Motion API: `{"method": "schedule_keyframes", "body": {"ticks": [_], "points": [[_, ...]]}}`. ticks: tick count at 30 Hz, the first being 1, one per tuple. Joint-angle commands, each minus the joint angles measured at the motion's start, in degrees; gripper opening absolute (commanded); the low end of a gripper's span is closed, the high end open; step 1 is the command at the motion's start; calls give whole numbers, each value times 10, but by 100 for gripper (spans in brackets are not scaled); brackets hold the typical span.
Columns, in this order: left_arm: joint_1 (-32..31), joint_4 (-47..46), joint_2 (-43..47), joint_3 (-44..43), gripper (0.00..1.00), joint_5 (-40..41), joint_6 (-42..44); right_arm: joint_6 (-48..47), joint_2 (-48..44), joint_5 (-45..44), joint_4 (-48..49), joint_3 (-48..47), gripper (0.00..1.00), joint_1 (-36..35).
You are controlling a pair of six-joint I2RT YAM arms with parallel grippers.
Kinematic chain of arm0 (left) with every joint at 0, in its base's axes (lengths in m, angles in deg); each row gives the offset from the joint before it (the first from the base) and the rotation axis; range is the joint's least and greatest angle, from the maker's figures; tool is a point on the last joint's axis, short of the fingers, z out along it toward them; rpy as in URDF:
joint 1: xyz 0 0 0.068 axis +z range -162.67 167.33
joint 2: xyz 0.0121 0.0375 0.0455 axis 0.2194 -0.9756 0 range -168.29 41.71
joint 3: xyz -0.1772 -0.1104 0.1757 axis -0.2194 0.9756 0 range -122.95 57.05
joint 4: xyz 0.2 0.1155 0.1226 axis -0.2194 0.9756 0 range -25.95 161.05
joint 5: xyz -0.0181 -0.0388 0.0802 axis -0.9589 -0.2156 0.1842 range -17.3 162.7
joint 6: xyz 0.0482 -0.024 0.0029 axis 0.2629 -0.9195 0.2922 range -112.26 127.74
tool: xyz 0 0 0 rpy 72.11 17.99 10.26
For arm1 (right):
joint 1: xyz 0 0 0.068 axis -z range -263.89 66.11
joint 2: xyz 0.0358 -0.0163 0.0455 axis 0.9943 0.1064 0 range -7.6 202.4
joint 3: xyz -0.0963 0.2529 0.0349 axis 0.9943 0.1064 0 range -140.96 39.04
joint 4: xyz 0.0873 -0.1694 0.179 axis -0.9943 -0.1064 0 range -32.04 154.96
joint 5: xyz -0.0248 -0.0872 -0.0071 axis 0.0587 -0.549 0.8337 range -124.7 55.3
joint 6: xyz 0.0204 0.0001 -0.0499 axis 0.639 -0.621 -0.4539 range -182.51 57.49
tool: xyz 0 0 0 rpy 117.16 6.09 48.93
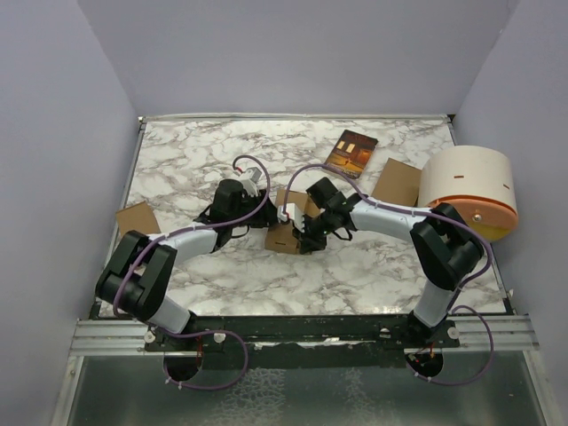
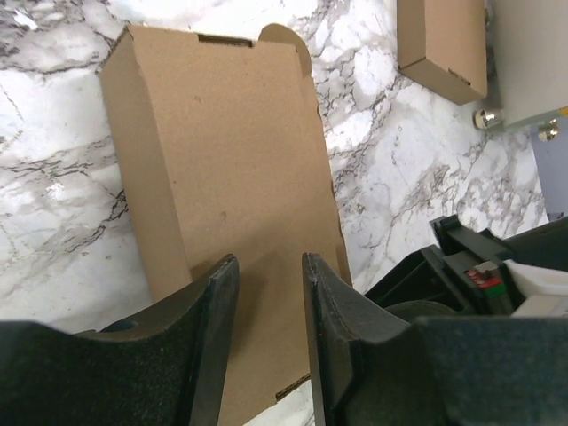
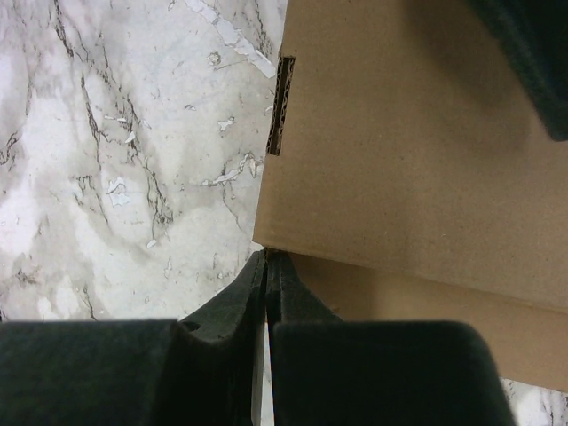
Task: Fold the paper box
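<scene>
The paper box [image 1: 282,238] lies near the middle of the marble table [image 1: 195,160], and you have bare marble all around it, widest on its left and far sides. Pale walls [image 1: 53,133] close the table in on three sides.

Your left gripper [image 2: 266,266] is released. Its fingers [image 2: 217,328] stand apart over the box's broad top face and do not pinch it. Your right gripper [image 3: 266,259] is clenched tight, with its tips at a corner edge of the box. You cannot tell from here whether any cardboard sits between them.

There are three tan cardboard pieces: the paper box, a second one [image 1: 136,217] well to its left by the wall, and a third [image 1: 397,182] to its right. One dark booklet [image 1: 351,151] lies beyond the box, and one round white drum with an orange band [image 1: 469,188] stands far to its right.

From above, both grippers cover much of the box. The right wrist view shows only one corner of it, and the left fingers cut off its near end.
</scene>
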Motion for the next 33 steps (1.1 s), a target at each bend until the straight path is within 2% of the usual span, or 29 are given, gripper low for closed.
{"method": "schedule_keyframes", "body": {"ticks": [1,4,9,13,15,23,33], "points": [[0,67,45,-29,40,34,22,1,16,-11,2,-12,2,-6],[1,100,65,-29,43,60,41,0,18,-11,2,-12,2,-6],[9,117,86,-1,57,81,57,-1,19,-12,2,-12,3,-6],[14,119,69,6,57,77,60,-1,19,-12,1,-14,3,-6],[14,112,55,8,56,67,57,-1,19,-12,0,-15,3,-6],[13,59,17,27,35,10,26,1,15,-8,-2,-24,3,-6],[5,52,8,41,33,14,14,-10,-12,14,1,-18,4,-6]]}}
